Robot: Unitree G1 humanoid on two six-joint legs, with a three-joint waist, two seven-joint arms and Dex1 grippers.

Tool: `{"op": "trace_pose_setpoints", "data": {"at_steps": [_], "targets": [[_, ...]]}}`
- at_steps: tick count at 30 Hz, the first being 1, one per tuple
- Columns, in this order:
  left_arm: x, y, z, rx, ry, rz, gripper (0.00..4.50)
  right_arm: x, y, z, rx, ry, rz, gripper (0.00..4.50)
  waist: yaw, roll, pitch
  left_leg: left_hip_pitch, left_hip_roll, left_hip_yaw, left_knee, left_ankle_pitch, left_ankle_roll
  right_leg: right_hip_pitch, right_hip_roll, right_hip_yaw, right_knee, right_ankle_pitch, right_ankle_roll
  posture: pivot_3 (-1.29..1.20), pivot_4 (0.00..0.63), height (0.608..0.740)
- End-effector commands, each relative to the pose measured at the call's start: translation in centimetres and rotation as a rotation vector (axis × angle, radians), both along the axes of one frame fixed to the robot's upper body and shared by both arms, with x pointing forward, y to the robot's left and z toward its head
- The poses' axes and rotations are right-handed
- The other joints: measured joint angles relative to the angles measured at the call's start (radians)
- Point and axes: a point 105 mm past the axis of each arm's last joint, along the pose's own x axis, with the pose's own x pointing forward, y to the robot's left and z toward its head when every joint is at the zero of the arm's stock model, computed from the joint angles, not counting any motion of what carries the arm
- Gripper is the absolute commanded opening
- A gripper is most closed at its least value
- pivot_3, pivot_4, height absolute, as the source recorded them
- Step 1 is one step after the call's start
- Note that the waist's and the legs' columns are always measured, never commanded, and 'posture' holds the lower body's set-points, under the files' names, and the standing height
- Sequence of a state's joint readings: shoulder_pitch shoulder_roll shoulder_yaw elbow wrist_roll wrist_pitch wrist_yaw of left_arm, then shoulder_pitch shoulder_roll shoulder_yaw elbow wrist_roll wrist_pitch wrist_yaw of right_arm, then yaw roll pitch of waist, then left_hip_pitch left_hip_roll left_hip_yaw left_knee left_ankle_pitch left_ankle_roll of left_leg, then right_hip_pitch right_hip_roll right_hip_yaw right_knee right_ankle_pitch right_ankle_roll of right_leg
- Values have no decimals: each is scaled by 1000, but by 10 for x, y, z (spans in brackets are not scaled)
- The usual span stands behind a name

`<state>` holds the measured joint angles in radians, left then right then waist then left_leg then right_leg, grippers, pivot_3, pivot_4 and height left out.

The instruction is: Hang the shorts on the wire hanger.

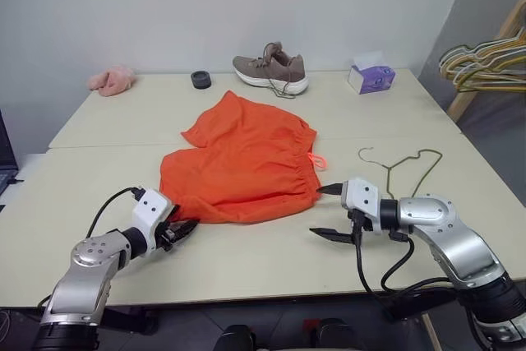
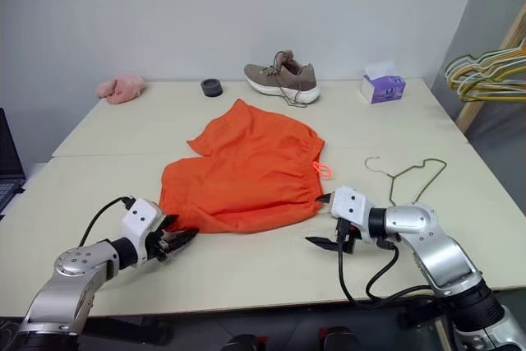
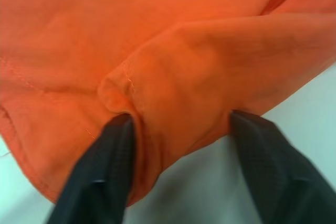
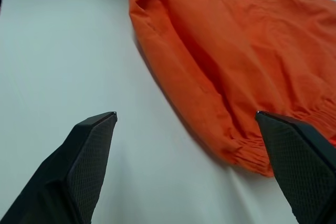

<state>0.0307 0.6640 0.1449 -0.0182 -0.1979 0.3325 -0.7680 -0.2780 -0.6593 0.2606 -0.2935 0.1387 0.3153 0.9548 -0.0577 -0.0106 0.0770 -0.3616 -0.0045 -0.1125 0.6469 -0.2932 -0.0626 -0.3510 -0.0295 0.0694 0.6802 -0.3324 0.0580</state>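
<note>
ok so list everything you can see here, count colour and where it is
shorts: one, bright orange, flat mid-table
wire hanger: one, dark olive-grey, on the table right of the shorts
sneaker: one, brown with white sole, far edge
tissue box: one, purple, far right
fluffy cloth: one, pink, far left
small round object: one, black, left of the sneaker
hangers: a bunch, yellow, green and pale, on a wooden rack off the table's right
table: one, pale beige
left gripper: fingers astride the shorts' near hem, fabric bunched between them
right gripper: open, beside the waistband end, holding nothing
</note>
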Motion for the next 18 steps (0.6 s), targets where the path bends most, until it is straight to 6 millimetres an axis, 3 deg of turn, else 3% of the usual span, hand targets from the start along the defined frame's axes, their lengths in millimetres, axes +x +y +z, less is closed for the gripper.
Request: {"op": "trace_pose_setpoints", "data": {"at_steps": [1,5,12,15,18], "targets": [[2,-2,14,-21,-55,-19,1401,18,5,-1,-126,-185,28,4500,-2,0,0,0,0,0,0,0,0,0,0,0,0,0,0,-86,43,740],[3,0,27,-52,-93,-13,113,43,12,-19,-257,-306,48,4500,-10,0,0,0,0,0,0,0,0,-1,0,0,0,0,-1,-80,37,740],[0,-1,33,-71,-93,-30,27,69,17,-36,-345,-359,82,4500,-28,-3,-3,0,0,0,0,1,-1,-1,-1,1,1,1,-1,-62,28,740],[-2,0,32,-63,-90,-33,0,77,19,-32,-332,-370,74,3951,-29,-5,-4,0,0,0,0,1,-1,-1,-1,1,1,1,-1,-61,26,740],[-2,0,32,-60,-85,-38,0,80,19,-30,-321,-361,79,2885,-29,-4,-4,0,0,-1,0,2,-2,-1,-1,0,1,1,-1,-66,25,740]]}}
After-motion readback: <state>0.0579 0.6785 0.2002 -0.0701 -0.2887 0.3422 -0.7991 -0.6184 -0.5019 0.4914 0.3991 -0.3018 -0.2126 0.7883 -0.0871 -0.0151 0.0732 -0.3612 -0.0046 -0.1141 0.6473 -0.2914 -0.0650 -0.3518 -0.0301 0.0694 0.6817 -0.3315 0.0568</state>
